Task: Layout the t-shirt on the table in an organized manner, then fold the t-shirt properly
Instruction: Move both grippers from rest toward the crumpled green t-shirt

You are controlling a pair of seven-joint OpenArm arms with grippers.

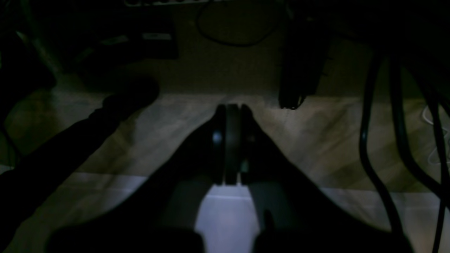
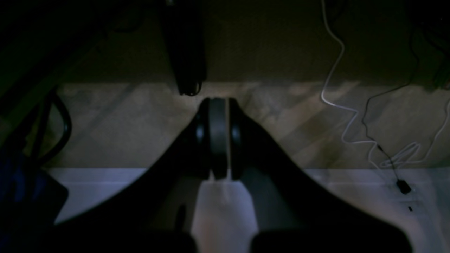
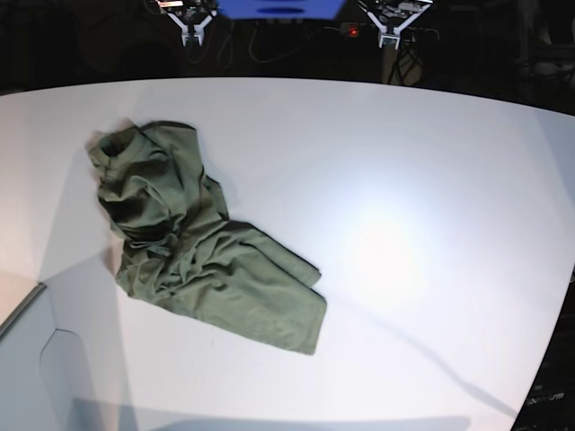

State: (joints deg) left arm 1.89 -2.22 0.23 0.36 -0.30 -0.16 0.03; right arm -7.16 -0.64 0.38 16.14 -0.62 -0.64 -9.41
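Shirt bunched, both hands shut and empty

You have the t-shirt lying crumpled on the left part of the worktop, untouched. Your left hand and right hand are both pressed fully closed, holding nothing, parked past the worktop's edge over the dim floor.

We find no text, label, brand, number or sign that we can read in any view. A pale strip on a dark box at eleven o'clock in the left wrist view may carry print, but it is too dim and blurred to make out.
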